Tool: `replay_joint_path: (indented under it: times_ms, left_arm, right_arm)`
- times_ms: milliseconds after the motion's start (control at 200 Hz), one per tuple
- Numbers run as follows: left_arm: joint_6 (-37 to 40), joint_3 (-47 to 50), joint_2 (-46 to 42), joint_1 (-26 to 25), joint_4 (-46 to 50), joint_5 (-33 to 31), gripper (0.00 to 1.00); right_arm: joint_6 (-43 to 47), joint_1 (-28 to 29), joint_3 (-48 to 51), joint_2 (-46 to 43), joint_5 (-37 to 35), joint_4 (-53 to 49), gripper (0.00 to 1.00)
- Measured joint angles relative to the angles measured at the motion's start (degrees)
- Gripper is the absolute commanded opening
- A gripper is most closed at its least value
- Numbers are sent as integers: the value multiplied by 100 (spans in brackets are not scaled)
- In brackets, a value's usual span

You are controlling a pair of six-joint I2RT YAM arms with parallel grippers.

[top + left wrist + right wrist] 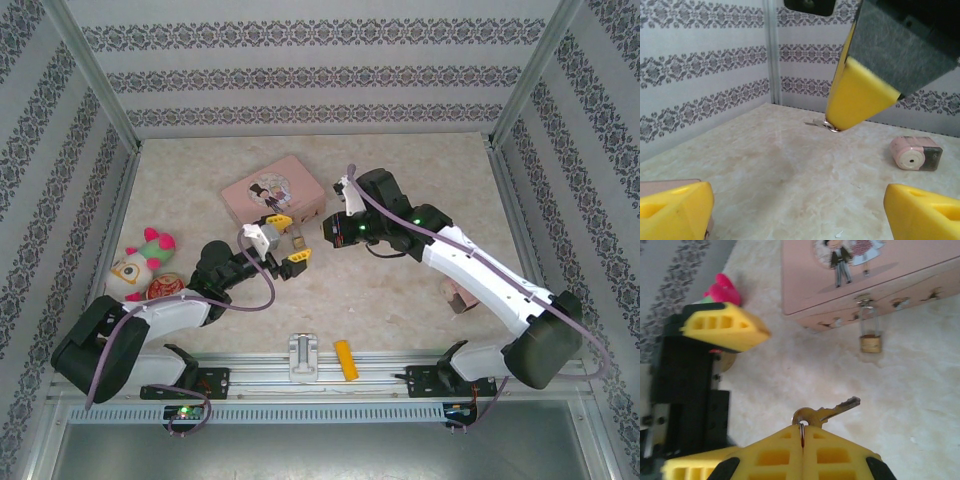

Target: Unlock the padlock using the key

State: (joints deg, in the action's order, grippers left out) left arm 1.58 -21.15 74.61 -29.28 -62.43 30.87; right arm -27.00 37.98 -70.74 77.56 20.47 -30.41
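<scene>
The small brass padlock hangs by its thin shackle from the latch on the front of the pink tin, its body resting on the table. My right gripper is shut on the ring of the key. The key sticks out to the right, its tip well short of the padlock. My left gripper is open with nothing between its yellow fingers. It points at the right gripper's fingers and the key. Seen from above, both grippers meet just in front of the tin.
A plush toy and a round object lie at the left. A pink sharpener sits under the right arm. A white bracket and a yellow-orange block lie by the near rail.
</scene>
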Motion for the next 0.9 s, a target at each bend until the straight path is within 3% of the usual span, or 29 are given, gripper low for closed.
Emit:
replay_joint_path:
  times_ms: [340,570,700,900]
  left_arm:
    - [540,-74,118,0,-258,730,81]
    - [745,-238,-28,-2,-118,1093,82]
    - [752,-289,-28,-2,-120,1139,82]
    - [717,-496,170,-2,-262,1259,81]
  right_arm:
    - [804,-264,162,-553,1764,-286,0]
    - [1147,-284,378,-841,2568,-372,0]
    - [518,-463,391,-789,3034,26,0]
    - [-1320,-667,407,-452,3648,1084,0]
